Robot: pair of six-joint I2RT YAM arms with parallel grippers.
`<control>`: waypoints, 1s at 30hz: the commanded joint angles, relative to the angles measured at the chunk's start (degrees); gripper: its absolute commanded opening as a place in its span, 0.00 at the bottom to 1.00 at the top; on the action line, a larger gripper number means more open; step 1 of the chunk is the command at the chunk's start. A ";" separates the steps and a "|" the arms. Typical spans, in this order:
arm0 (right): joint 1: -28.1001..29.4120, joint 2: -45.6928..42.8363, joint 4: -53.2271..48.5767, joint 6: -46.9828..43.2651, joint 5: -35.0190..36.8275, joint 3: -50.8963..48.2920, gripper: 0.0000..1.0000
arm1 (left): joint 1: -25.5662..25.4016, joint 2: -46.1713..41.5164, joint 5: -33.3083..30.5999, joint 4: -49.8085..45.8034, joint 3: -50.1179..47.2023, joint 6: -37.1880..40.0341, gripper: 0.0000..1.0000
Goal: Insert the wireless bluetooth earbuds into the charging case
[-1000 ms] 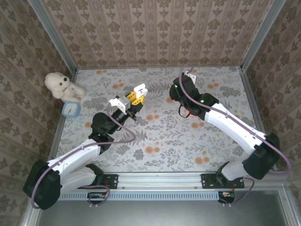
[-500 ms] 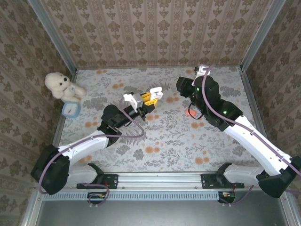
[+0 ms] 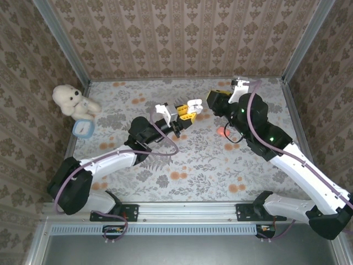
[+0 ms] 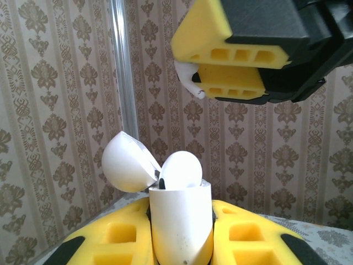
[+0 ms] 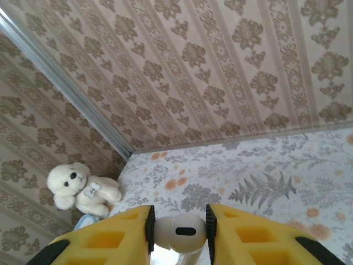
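Within left pincer (image 4: 181, 238), lid-open charging case (image 4: 182, 212)

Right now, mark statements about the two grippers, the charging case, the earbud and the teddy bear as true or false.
1. The left gripper holds the white pebble-shaped charging case with its lid open. True.
2. The right gripper is empty. False: it pinches a small glossy white earbud.
3. That earbud is seated in the case. False: in the left wrist view it hangs above the open case, apart from it.
4. A cream plush teddy bear sits near the far left corner of the flower-patterned table. True.
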 commanded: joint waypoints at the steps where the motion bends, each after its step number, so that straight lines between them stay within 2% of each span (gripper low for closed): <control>1: 0.36 -1.89 3.54 -2.59 -2.39 -1.28 0.33 | -0.52 1.10 2.14 4.95 3.21 -1.66 0.00; 13: 0.40 -1.16 5.87 -1.48 -5.38 -3.32 0.33 | -0.45 3.81 3.34 8.03 4.94 -1.89 0.00; 21: 0.48 -2.08 6.76 -0.52 -6.09 -4.07 0.33 | -0.47 6.59 5.06 14.96 4.49 -0.67 0.00; 30: 0.45 -2.77 6.96 -0.78 -6.78 -4.54 0.33 | -0.44 7.02 5.98 15.17 5.34 1.58 0.00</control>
